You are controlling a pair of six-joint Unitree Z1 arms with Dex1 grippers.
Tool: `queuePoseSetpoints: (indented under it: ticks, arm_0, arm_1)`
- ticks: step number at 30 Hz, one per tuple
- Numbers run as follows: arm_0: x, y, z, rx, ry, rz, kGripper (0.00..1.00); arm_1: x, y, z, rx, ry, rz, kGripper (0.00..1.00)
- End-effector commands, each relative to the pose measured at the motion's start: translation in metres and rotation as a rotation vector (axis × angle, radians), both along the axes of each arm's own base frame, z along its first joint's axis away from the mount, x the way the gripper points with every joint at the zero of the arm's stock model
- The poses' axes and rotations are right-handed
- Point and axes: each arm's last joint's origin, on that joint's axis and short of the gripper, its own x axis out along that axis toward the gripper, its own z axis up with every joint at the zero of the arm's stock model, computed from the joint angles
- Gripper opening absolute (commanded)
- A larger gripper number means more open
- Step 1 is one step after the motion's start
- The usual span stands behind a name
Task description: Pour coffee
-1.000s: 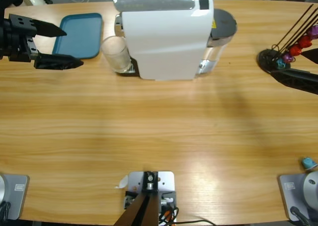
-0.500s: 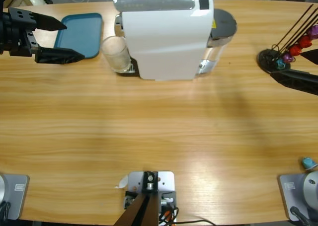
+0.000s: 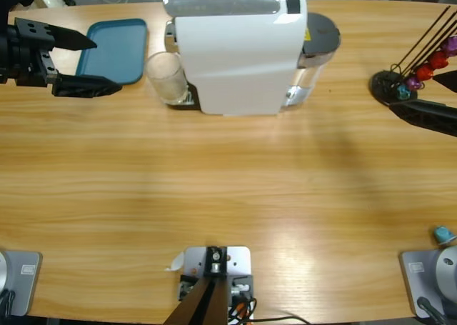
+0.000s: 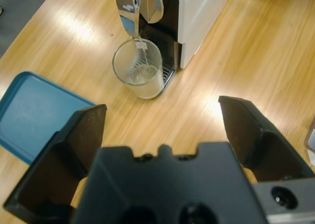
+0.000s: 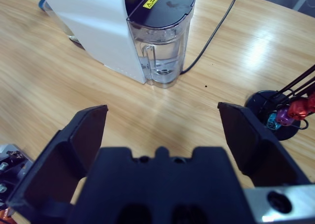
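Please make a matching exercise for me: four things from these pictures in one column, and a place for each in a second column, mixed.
1. glass
2. blue tray
3. capsule rack
4. water tank

a. far right of the table
b. under the coffee machine's spout
c. at the machine's back
d. between the glass and the left gripper

Pairs: 1-b, 2-d, 3-a, 4-c

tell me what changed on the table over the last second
Only the left gripper moved: it rose a little toward the table's far edge, then eased back down slightly, its jaws open throughout and holding nothing. The glass with a little coffee kept its place under the coffee machine, and the blue tray and capsule stand did not move.
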Motion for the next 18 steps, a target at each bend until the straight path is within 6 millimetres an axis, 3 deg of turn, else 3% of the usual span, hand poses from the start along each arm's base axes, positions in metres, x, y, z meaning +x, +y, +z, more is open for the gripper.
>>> queuePoseSetpoints:
  ticks: [1, 18]
  arm_0:
    - [0.0002, 0.0021, -0.0139, 0.013, 0.041, 0.011, 1.0]
    - [-0.0025, 0.0056, -0.0134, 0.009, 0.039, 0.015, 1.0]
  arm_1:
    - [-0.0014, -0.0008, -0.0105, -0.022, 0.019, -0.008, 1.0]
    - [0.0058, 0.0044, -0.0167, -0.062, 0.046, -0.005, 1.0]
